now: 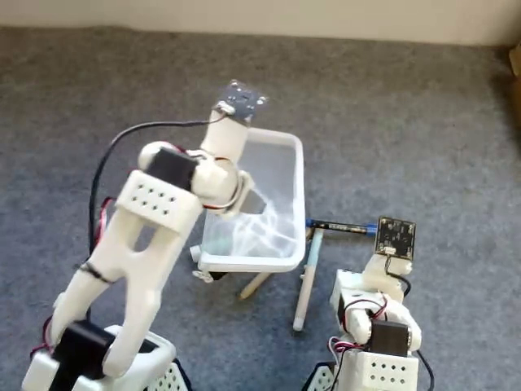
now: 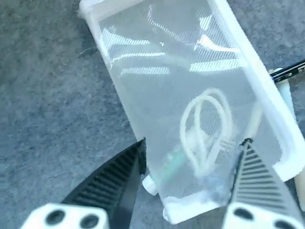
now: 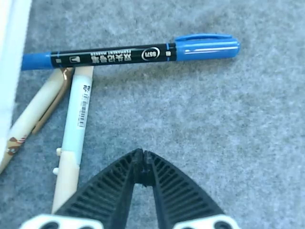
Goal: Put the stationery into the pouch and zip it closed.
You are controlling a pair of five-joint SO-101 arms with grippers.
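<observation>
I read this as the loading step, hardly begun: three pens lie out on the grey desk [image 1: 440,122], and the zip cannot be dealt with until they are inside.

The pouch [image 1: 300,195] lies flat in the middle of the scene, a see-through mesh with a white rim. A looped white cord [image 2: 205,124] and something greenish show through the mesh. My left end effector [image 2: 194,145] hangs over the pouch's near end with its jaws spread wide, holding nothing.

Just right of the pouch, the blue marker [image 1: 338,227] lies crosswise, one end touching the pouch's rim. The white pen [image 1: 308,281] runs from under that end toward the near side. The beige pen [image 1: 255,284] pokes out from beneath the pouch's near edge.

My right end effector [image 3: 143,160] sits low on the near right with its jaws pinched together and empty, pointing at bare desk between the white pen and the marker's cap.

The next move, I judge, means taking my left end effector over to the pouch's far right edge while my right one stays still. I cannot tell whether the mouth is open.
</observation>
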